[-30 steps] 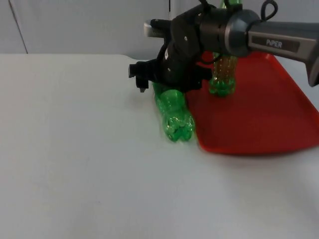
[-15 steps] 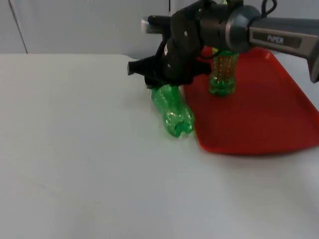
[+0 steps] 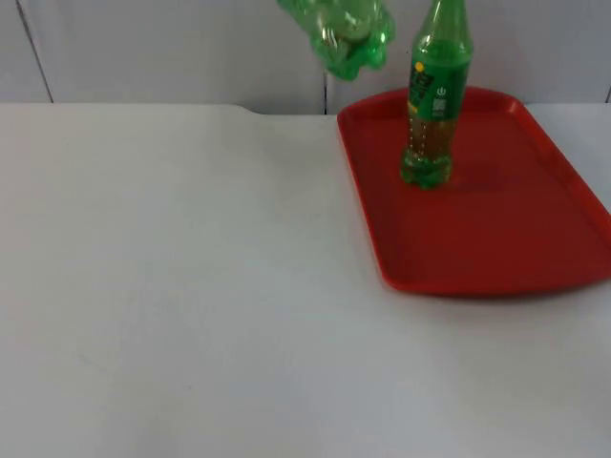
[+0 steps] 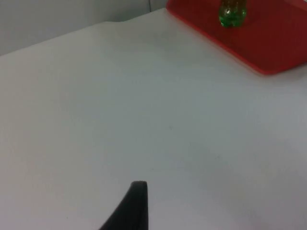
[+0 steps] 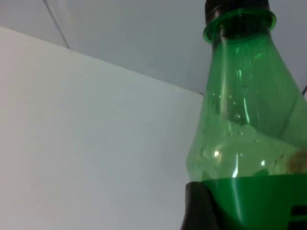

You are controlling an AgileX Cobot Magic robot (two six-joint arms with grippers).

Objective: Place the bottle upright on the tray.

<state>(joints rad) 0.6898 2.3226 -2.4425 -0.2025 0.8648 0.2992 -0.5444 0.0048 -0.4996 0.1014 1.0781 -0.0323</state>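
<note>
Bottle (image 3: pixel 346 38) hangs high above the counter (image 3: pixel 172 286), left of our red tray (image 3: pixel 496 239); second bottle (image 3: pixel 434 105) upright there. Right gripper is closed on the hanging bottle; can't tell the left gripper's jaws.

A lab test bench, by the look of it. A bare white table (image 3: pixel 191 286) ends at a plain grey partition wall (image 3: pixel 143 48), with a red tray (image 3: pixel 496 229) on the table near the wall.

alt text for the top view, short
A green bottle is lifted high above the white table, its base toward the camera. Beside it, a second green bottle stands upright on a red tray at the table's right.
</note>
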